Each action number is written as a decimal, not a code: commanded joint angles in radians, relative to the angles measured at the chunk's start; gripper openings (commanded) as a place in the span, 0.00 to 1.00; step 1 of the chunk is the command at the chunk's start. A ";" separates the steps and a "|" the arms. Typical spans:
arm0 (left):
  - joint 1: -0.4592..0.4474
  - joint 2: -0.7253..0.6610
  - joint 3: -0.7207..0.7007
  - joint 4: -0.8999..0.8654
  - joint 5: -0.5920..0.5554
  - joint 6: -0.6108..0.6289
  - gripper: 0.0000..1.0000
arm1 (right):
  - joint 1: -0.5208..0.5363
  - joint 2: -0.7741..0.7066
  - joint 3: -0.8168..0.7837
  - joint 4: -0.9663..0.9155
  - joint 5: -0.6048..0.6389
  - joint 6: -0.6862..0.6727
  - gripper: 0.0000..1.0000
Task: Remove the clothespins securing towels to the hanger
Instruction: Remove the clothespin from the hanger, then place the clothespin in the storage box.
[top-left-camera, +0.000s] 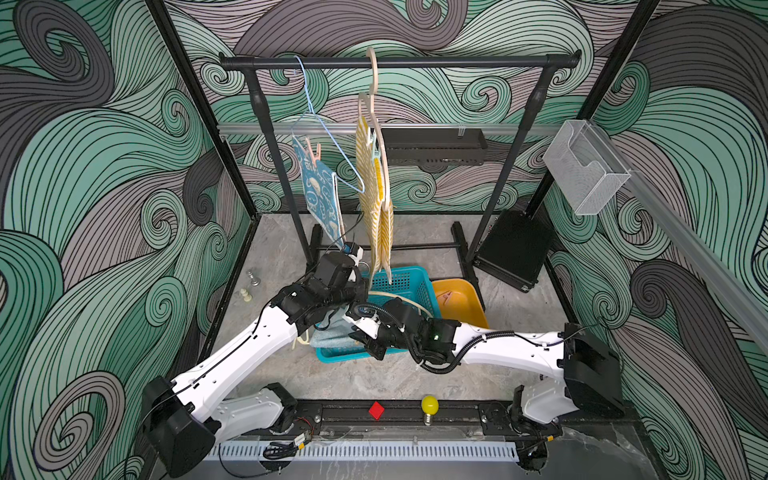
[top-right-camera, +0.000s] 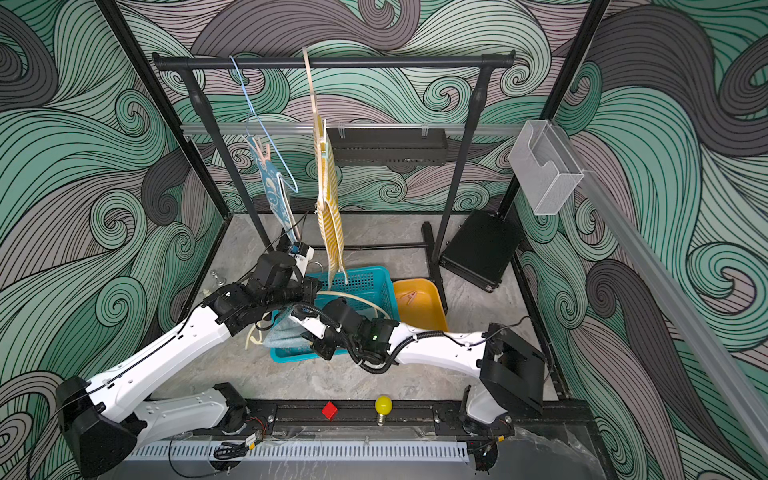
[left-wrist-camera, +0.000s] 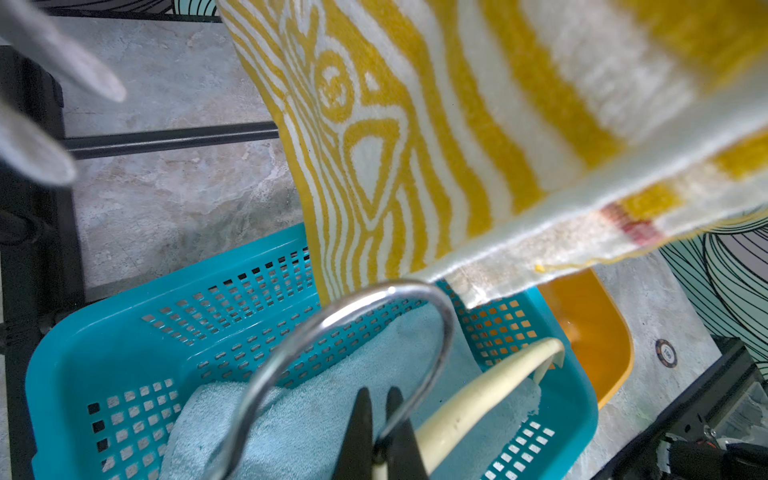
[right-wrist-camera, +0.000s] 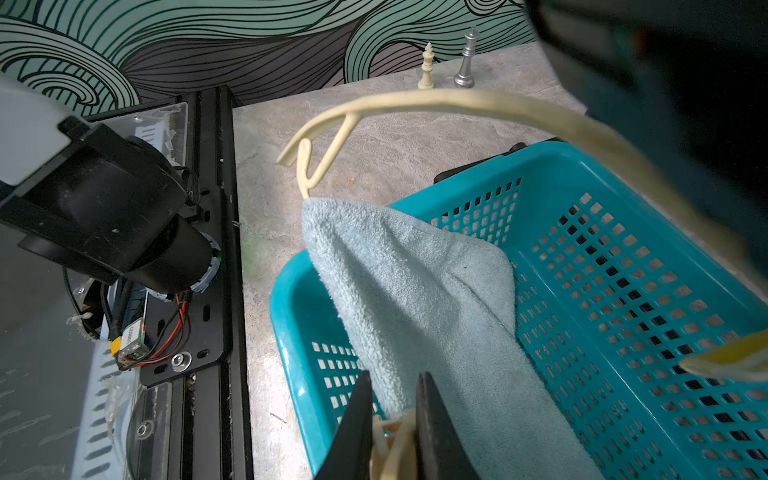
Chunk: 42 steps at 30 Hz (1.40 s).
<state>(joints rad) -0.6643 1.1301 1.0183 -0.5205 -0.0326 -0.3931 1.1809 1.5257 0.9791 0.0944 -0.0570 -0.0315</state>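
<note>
Currently, the left gripper (left-wrist-camera: 378, 392) is clamped fully shut on the metal hook (left-wrist-camera: 399, 287) of a cream hanger (left-wrist-camera: 478, 401), which is held over the teal basket (top-left-camera: 411, 284) at centre frame in both top views. The right gripper (right-wrist-camera: 395, 376) is nearly closed, pinched on a cream piece (right-wrist-camera: 392, 440) at the edge of the pale-blue towel (right-wrist-camera: 415, 299). What that piece is cannot be told. The towel is draped partly inside the basket and partly over its rim.

Two towels are hung below the rail (top-left-camera: 395, 62), upper centre of both top views. The bunny towel (top-left-camera: 320, 191) is pinned by pink clothespins (top-left-camera: 312, 151) at its upper corner. The striped towel (top-left-camera: 374, 199) is just to its right, and a pale teal clothespin (top-left-camera: 375, 145) is seen near its top edge. One loose clothespin (top-left-camera: 446, 297) is lying in the yellow tub (top-left-camera: 469, 291), just beside the basket on the right.
</note>
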 joint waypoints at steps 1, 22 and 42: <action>-0.017 -0.013 -0.021 -0.079 0.021 0.032 0.00 | -0.030 -0.065 0.006 0.117 0.082 0.081 0.00; -0.017 -0.069 -0.066 -0.045 -0.042 0.033 0.00 | -0.053 -0.310 -0.049 -0.095 0.254 0.202 0.00; -0.017 -0.089 -0.061 -0.033 -0.026 0.059 0.00 | -0.557 -0.471 -0.200 -0.449 0.364 0.383 0.00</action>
<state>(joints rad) -0.6758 1.0523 0.9524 -0.5613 -0.0589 -0.3470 0.6605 1.0386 0.8028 -0.3058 0.3073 0.3096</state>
